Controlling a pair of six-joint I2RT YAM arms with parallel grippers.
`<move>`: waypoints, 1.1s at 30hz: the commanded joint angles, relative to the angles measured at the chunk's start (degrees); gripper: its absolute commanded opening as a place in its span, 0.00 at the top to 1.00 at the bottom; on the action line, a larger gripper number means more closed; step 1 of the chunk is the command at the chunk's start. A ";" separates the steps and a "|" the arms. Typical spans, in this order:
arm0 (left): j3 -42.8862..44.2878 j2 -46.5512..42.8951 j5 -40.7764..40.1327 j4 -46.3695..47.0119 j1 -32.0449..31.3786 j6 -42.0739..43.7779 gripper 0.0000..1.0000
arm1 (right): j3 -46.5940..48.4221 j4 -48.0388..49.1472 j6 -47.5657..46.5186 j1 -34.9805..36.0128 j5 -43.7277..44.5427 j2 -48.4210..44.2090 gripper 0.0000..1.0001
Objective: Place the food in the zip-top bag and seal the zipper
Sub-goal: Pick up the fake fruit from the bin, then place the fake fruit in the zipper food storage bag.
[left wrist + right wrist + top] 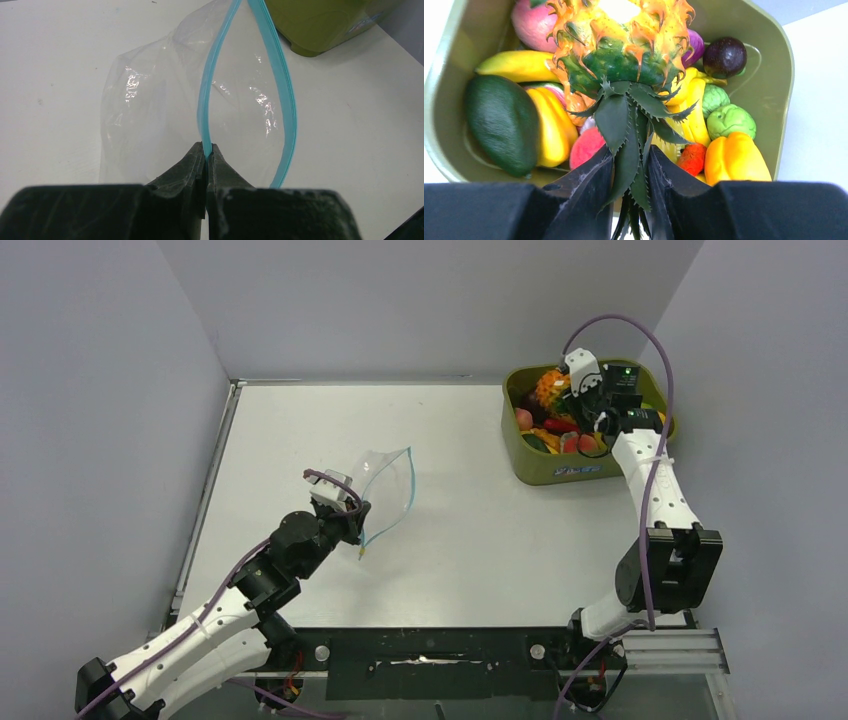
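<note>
The clear zip-top bag stands near the table's middle with its mouth open, the teal-blue zipper forming a loop. My left gripper is shut on one side of the zipper strip, holding the mouth up; its fingers pinch the strip in the left wrist view. My right gripper is over the olive-green tub, closing on the green crown of the orange pineapple, which is above the other food. The tub holds a dark maroon piece, yellow pieces and a red piece.
The olive-green tub stands at the table's back right, its corner also showing in the left wrist view. It holds a dark green avocado, pale green pieces and a yellow-orange pepper. Grey walls enclose the white table.
</note>
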 commanded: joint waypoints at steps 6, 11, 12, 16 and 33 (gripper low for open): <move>2.66 2.09 -0.19 2.37 0.24 1.01 1.00 | -0.67 2.72 8.33 7.13 2.31 -10.31 0.78; 2.91 3.72 0.25 3.72 0.26 0.85 1.00 | -2.70 3.31 11.60 10.43 1.57 -16.35 0.80; 2.95 4.09 0.38 3.95 0.26 0.77 1.00 | -3.22 3.45 11.90 11.11 0.62 -17.42 0.80; 3.11 5.13 0.77 5.09 0.32 0.29 1.00 | -6.63 4.53 12.80 14.75 -1.57 -22.22 0.81; 4.97 8.63 -0.09 4.75 0.42 -0.10 1.00 | -19.58 7.75 21.89 36.71 -10.66 -33.24 0.81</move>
